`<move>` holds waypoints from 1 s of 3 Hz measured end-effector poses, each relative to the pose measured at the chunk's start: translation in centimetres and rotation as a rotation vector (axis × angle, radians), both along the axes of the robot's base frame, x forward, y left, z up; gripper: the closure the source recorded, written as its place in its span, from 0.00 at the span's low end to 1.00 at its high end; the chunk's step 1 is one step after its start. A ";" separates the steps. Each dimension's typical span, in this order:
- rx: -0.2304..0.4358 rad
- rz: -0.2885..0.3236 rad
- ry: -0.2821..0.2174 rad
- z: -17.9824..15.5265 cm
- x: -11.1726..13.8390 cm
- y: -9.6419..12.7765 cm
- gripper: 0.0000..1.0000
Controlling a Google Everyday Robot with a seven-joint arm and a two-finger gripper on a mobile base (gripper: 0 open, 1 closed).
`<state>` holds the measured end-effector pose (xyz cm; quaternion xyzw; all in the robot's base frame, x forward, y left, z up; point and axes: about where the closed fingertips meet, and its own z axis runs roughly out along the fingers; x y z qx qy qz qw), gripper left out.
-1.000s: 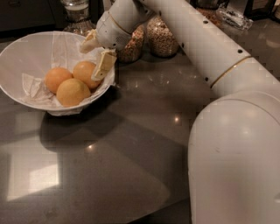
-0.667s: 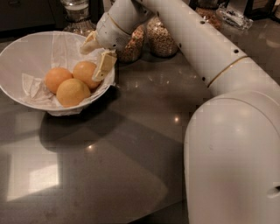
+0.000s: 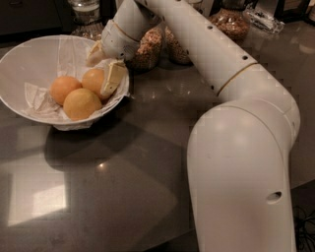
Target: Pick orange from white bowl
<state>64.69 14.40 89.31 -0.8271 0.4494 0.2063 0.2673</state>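
Observation:
The white bowl (image 3: 29, 59), lined with crumpled paper, stands at the left of the dark counter and holds three oranges. The deep-orange orange (image 3: 93, 78) lies at the bowl's right side. A second deep-orange one (image 3: 63, 88) is to its left, and a paler, yellower one (image 3: 81, 103) is in front. My gripper (image 3: 104, 66) reaches into the bowl from the right, over the rim. It is open, with one finger (image 3: 113, 78) against the orange's right side and the other finger (image 3: 95, 53) behind and above it.
Glass jars of nuts (image 3: 147, 49) stand right behind the bowl and gripper, with another jar (image 3: 229, 22) further right. A jar (image 3: 84, 15) is at the back left. My arm's large white link (image 3: 241, 172) fills the right foreground.
The arm's large lower link has shifted left in the view. The gripper stays at the right-hand orange in the bowl, barely moved. The oranges have not moved.

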 end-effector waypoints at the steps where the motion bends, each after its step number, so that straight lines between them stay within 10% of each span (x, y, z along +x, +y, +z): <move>1: -0.010 0.027 0.019 -0.9 0.0 1.4 0.32; 2: -0.016 0.054 0.034 -1.5 0.0 2.9 0.32; 3: -0.016 0.054 0.034 -1.3 0.0 2.9 0.58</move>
